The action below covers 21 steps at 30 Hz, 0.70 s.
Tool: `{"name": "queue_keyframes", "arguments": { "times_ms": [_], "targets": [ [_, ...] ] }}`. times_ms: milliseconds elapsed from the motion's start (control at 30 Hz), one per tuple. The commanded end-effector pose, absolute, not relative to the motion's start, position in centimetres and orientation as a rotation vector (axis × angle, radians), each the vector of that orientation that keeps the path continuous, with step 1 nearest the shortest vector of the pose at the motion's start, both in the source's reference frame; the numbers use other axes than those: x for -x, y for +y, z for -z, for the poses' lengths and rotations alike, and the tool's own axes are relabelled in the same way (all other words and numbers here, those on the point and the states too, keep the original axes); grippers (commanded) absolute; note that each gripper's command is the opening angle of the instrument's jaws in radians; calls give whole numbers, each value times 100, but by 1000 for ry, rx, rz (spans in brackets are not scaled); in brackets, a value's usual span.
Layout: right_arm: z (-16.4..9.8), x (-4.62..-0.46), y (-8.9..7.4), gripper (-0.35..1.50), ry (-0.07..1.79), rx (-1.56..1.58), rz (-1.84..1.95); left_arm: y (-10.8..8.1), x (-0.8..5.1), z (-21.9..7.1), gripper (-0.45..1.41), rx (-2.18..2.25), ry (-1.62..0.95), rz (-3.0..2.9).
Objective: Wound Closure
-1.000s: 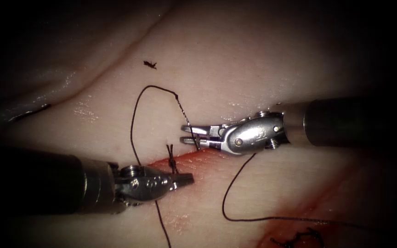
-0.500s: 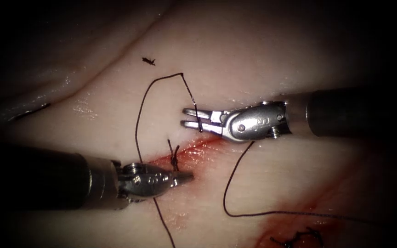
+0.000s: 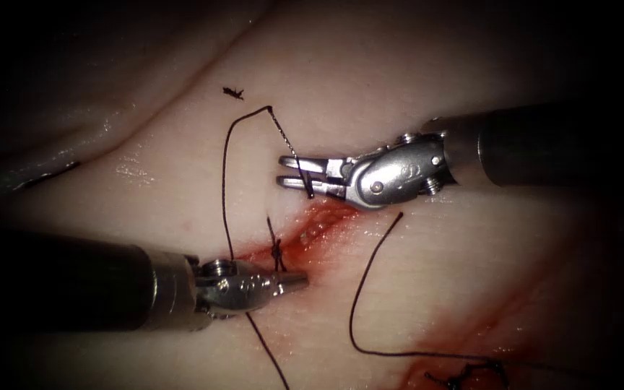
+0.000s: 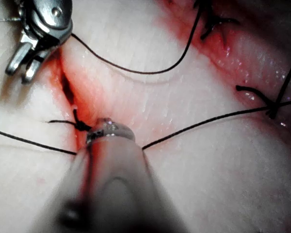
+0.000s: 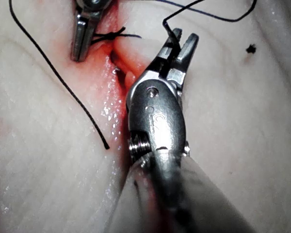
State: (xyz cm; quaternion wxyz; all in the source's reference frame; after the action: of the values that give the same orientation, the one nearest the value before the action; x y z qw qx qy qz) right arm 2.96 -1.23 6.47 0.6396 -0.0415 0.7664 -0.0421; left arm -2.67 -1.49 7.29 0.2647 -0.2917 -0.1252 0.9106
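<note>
Thread (image 3: 224, 180) crosses between parted right tool (image 3: 283, 171) fingers; left tool (image 3: 299, 279) fingers clenched beside knot (image 3: 277, 250), apparently grasping nothing.

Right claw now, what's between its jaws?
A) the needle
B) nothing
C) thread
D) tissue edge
C: in the endoscope view the thread runs down from its loop and crosses between the open jaws of the right claw, above the cut; no needle there.

small dark speck (image 3: 234, 93) on pale surface, apart from everything
</note>
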Motion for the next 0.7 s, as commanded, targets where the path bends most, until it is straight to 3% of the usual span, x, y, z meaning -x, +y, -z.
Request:
{"name": "queue_keyframes", "arguments": {
  "times_ms": [33,700],
  "targets": [
    [-651,-306,-123,-35,1757,98,102,-154,272,-734,-45,787,-342,-2461],
    [-640,-310,-114,-35,1718,151,233,-156,273,-734,-45,779,-349,-2464]
  ]
}}
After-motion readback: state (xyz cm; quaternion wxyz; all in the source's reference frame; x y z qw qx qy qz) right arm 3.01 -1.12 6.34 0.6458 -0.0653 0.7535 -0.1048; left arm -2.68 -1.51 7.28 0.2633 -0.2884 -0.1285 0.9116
